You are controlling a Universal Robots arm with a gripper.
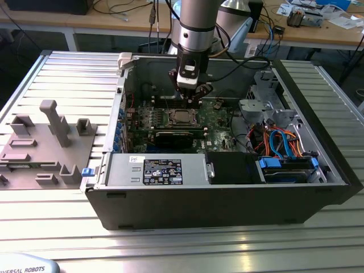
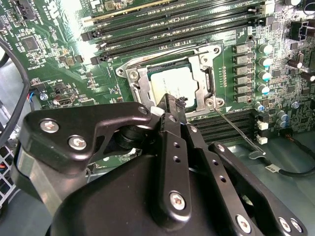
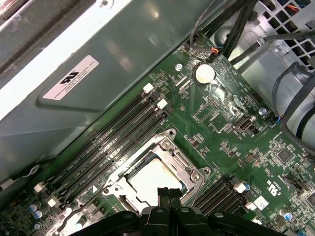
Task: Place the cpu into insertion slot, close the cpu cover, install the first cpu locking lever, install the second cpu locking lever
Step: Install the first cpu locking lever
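so the cpu [image 2: 172,82] is already sitting flat in the insertion slot [image 2: 129,73], and the cpu cover [image 2: 204,81] is folded down over it, with the silver top showing through the window. the hand [image 2: 173,101] hangs right at the socket's edge with its two fingers pinched together on nothing. my guess is they're meant to work as one narrow poker, which makes sense for catching thin wire. one locking lever [image 2: 236,130] sticks out loose past the socket corner, across some memory slots [image 2: 204,130], and doesn't look latched to me. in the exterior view the arm comes straight down into the open pc case [image 1: 227,199], which lies on its side on the bench [image 1: 170,244] so the motherboard [image 1: 219,116] faces up.
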